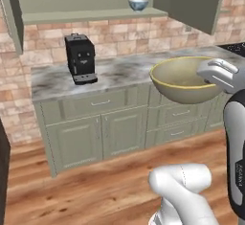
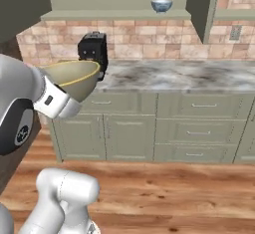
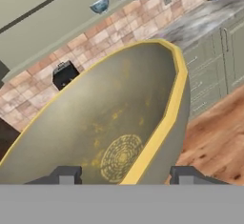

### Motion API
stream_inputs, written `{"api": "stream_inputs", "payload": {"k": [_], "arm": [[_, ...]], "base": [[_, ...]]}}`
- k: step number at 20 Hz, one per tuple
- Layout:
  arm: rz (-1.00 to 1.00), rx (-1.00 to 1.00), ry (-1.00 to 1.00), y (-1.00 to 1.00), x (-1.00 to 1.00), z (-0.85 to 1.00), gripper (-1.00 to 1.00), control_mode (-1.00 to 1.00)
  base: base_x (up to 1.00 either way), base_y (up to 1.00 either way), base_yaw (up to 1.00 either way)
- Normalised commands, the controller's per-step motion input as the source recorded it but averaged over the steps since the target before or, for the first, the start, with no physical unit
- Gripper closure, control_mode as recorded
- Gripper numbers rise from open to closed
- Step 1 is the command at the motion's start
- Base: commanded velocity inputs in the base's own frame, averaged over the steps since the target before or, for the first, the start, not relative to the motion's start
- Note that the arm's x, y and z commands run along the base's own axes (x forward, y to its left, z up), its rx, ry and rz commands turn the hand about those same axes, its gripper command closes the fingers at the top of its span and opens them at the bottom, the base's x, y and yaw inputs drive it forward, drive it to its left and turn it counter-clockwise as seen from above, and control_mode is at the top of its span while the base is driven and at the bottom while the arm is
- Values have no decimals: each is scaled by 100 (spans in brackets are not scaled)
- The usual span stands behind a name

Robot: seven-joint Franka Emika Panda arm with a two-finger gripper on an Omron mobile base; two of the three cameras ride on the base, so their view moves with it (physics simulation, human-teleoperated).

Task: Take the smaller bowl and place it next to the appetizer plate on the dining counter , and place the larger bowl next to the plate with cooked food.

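Larger bowl [image 1: 184,78] first: in your left base view you see it held up in the air at the right, in front of the marble counter [image 1: 115,73], its yellow rim tipped slightly toward you. The gripper [image 1: 210,75] meets it at its right edge, where the white hand covers the rim. The smaller bowl [image 1: 138,4] stands upright on the open cabinet shelf [image 1: 95,15] above the counter, well apart from the arm. A black coffee machine [image 1: 80,59] stands on the counter to the left, and a cabinet door [image 1: 191,1] hangs open at the upper right.

In your right base view the larger bowl [image 2: 74,78] sits at the left, tilted, just in front of the coffee machine [image 2: 93,51]. The hand grips it from the lower left; its fingertips are hidden behind the wrist here. The smaller bowl [image 2: 161,5] rests on the shelf [image 2: 114,15], up and to the right.

In your hand view the larger bowl [image 3: 109,137] lies close to the camera, with the patterned disc at its bottom visible. The gripper [image 3: 125,175] has its 2 fingertips [image 3: 66,174] set on either side of the yellow rim, 1 inside the bowl and 1 outside, clamped on its wall. The smaller bowl [image 3: 99,5] and the coffee machine [image 3: 64,74] show beyond it.
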Motion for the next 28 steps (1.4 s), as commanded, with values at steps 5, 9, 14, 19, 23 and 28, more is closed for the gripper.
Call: {"api": "stream_inputs", "payload": {"k": [5,9,14,19,23,28], "arm": [[0,0,0,0,0,0,100,100],[0,0,0,0,0,0,100,100],[0,0,0,0,0,0,100,100],[0,0,0,0,0,0,100,100],[0,0,0,0,0,0,100,100],[0,0,0,0,0,0,100,100]], "base": [[-56,0,-39],[-74,0,-40],[-73,0,-41],[-86,0,-39],[-86,0,-39],[-81,0,-38]]}}
